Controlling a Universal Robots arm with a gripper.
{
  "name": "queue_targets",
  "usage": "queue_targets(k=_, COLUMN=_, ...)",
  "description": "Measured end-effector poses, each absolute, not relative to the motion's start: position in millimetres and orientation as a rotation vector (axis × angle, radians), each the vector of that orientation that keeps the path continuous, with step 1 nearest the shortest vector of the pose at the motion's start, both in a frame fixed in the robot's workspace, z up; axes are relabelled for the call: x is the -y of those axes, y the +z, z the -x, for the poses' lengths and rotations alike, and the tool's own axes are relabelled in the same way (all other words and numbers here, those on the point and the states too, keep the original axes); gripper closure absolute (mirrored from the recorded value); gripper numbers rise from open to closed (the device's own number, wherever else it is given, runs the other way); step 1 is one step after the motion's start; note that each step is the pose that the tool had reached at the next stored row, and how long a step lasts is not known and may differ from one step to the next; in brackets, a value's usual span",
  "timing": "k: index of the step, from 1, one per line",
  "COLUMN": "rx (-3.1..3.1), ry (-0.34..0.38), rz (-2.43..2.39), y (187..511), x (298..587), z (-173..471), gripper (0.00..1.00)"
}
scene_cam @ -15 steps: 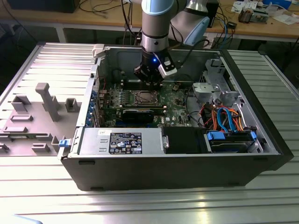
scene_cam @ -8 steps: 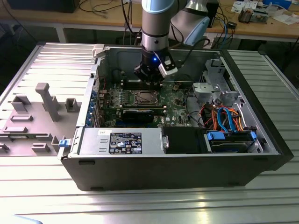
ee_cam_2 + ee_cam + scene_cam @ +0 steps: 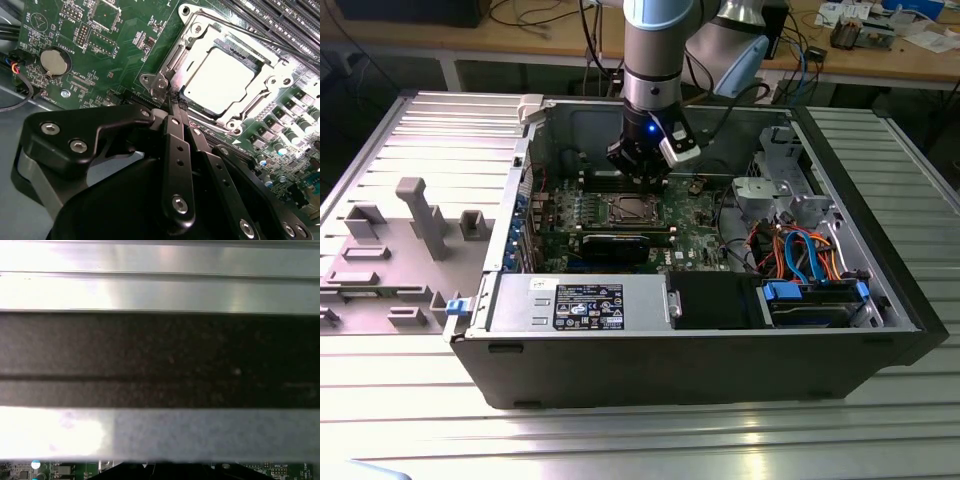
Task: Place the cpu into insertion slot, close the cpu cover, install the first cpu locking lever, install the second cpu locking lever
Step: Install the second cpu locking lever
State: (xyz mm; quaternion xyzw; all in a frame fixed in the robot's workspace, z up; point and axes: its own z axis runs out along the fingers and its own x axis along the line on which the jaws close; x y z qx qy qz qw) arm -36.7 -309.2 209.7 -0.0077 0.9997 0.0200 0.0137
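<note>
Exterior view: arm reached down into open computer case (image 3: 720, 350) on ribbed metal table (image 3: 410, 400); gripper (image 3: 638, 172) hung just above green circuit board (image 3: 700, 240), just behind insertion slot (image 3: 626, 210); grey moulded fixture (image 3: 420, 215) lay on table toward the exterior view's left, right beside case; black graphics card (image 3: 615, 245) sat just in front of slot.

Second wrist view: gripper (image 3: 176, 102) seen from close; jaws pressed together, nothing visibly pinched between them; tips right at corner of cpu cover (image 3: 226, 75), beside a screw head; contact with frame could not be judged. cpu (image 3: 216, 80) sat inside insertion slot (image 3: 180, 60), flat, pale silvery top glaring white; cpu cover lay down flat around it, thin silvery frame with cut-out middle; thin locking lever (image 3: 245, 31) ran along far edge of frame; latched or not, could not tell. Round coin cell (image 3: 52, 61) off to one side on circuit board (image 3: 125, 30).

First wrist view: mostly bright and dark metal bands; sliver of circuit board (image 3: 60, 471) along one edge.
</note>
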Motion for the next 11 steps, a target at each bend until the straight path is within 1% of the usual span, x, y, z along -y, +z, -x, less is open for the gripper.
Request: queue_targets(k=11, rx=-3.113, ry=0.062, rz=0.024, y=209.6, x=314.1, z=36.7, gripper=0.89)
